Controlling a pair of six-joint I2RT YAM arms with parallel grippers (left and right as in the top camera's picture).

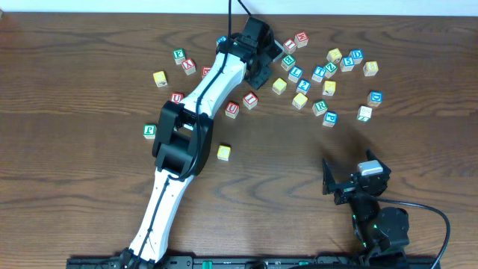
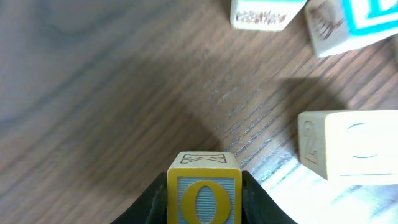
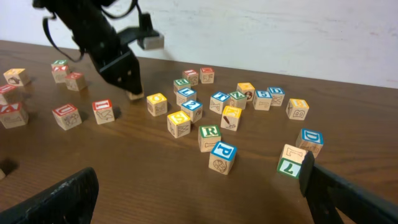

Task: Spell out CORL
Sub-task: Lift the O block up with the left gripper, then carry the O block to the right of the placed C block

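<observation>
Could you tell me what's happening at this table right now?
The left gripper, reaching to the far side of the table, is shut on a yellow O block among the scattered letter blocks, presumably picking it for CORL. One yellow block sits apart, nearer the robot, its letter unreadable. The right gripper rests open near its base, holding nothing.

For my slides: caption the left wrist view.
Left gripper shut on the yellow O block, wooden table beneath.
</observation>
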